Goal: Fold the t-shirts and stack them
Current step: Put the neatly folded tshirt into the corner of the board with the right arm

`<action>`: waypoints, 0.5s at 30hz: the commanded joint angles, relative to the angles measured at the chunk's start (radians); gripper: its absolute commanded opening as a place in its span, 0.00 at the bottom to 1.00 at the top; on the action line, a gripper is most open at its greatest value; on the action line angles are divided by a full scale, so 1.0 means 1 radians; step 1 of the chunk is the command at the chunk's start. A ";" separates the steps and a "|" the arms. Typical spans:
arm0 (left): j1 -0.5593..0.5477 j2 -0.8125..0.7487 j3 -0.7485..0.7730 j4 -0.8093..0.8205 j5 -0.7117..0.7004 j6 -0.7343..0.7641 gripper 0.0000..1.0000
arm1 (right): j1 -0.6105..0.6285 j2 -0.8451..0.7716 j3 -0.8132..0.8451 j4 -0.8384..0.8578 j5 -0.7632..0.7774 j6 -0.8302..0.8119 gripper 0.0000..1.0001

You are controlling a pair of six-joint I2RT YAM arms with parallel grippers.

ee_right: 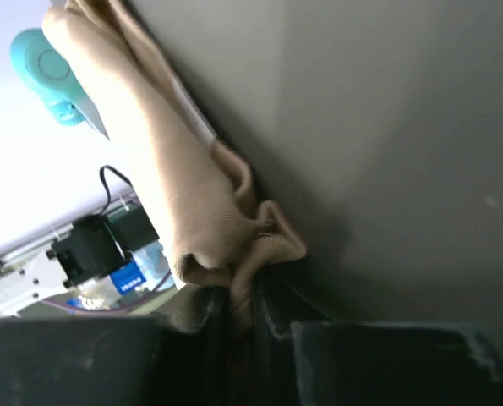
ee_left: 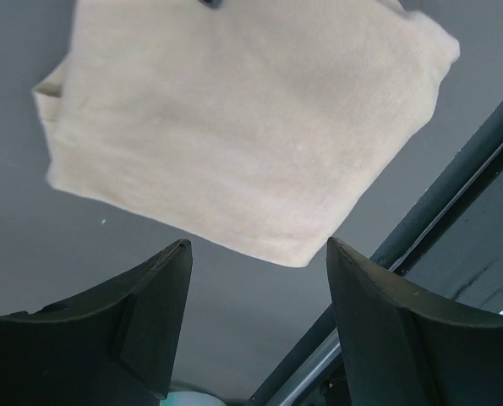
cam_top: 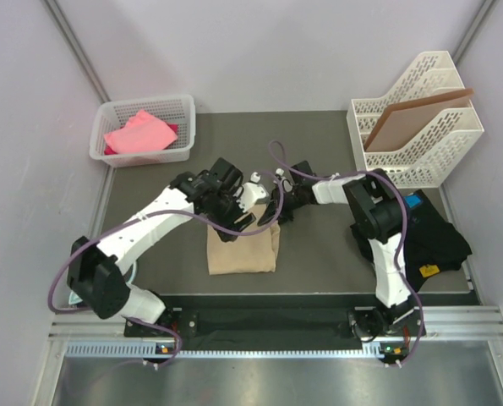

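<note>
A folded tan t-shirt [cam_top: 243,249] lies on the dark table near the front middle; it fills the top of the left wrist view [ee_left: 251,118]. My left gripper [cam_top: 244,222] hovers over its far edge, jaws open and empty [ee_left: 259,279]. My right gripper [cam_top: 274,211] is shut on the tan t-shirt's far right corner, with cloth pinched between the fingers [ee_right: 247,296]. A pink t-shirt [cam_top: 139,133] lies in a white basket [cam_top: 183,110] at the back left. Black cloth with a blue piece [cam_top: 433,233] lies at the right.
A white file rack [cam_top: 424,127] holding a flat brown board [cam_top: 412,118] stands at the back right. A small teal round object [ee_right: 44,72] shows in the right wrist view. The table's front rail [ee_left: 454,194] runs close to the tan t-shirt.
</note>
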 commanded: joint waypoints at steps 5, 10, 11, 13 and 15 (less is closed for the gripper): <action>0.036 -0.192 0.017 -0.083 -0.079 -0.049 0.70 | 0.049 0.018 -0.010 -0.077 0.163 -0.047 0.00; 0.142 -0.330 -0.006 -0.117 -0.123 -0.006 0.71 | 0.003 -0.224 0.002 -0.193 0.211 -0.071 0.00; 0.174 -0.355 -0.024 -0.113 -0.130 0.002 0.71 | -0.011 -0.336 -0.015 -0.201 0.220 -0.068 0.00; 0.198 -0.426 -0.051 -0.101 -0.156 0.020 0.72 | -0.070 -0.495 -0.068 -0.244 0.237 -0.067 0.00; 0.221 -0.476 -0.091 -0.099 -0.160 0.025 0.72 | -0.138 -0.598 -0.107 -0.296 0.251 -0.070 0.00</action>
